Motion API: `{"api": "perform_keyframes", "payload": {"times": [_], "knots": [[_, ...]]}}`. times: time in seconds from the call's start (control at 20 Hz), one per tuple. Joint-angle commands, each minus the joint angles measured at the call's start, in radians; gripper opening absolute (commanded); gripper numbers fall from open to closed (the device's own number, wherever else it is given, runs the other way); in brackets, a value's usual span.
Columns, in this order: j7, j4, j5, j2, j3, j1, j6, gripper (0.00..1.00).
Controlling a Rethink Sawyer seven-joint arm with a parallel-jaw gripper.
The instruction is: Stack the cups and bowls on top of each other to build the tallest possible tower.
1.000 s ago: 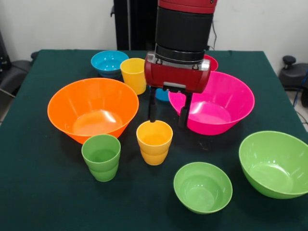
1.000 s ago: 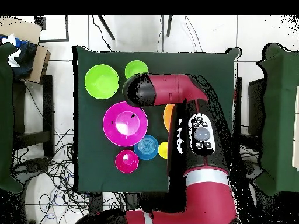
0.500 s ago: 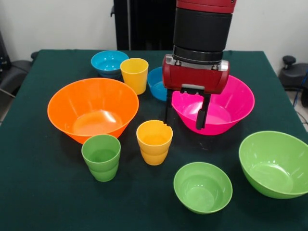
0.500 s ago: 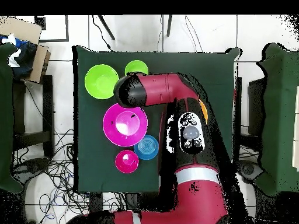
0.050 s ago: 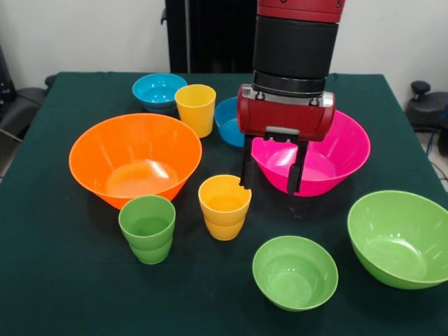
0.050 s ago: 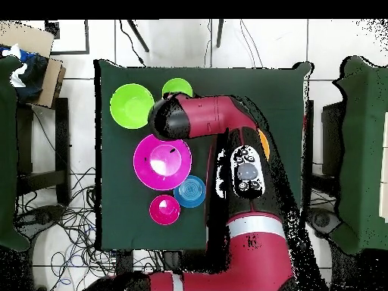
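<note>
1. The end effector [image 5: 271, 175] hung with its fingers spread and empty, over the near rim of the large pink bowl [image 5: 334, 150], just beside the orange-yellow cup [image 5: 224, 206].
2. Some were stacked: not every cup and bowl sat apart on the counter [image 5: 63, 280].
3. To do the step well, I judged it should centre one finger inside the chosen rim and one outside, descend squarely, and close gently so the glossy plastic would not slip.
4. No brand, label or writing could be read.
</note>
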Motion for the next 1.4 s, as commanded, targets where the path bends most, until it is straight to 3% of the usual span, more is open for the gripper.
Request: {"api": "perform_keyframes", "payload": {"times": [0.05,0.5,1.4], "knots": [[-0.054,0.080,-0.050,0.030,0.050,-0.013,0.013,1.00],[-0.060,0.132,-0.048,-0.004,0.039,-0.027,0.044,1.00],[-0.019,0.093,-0.088,0.047,0.011,-0.013,-0.076,1.00]]}}
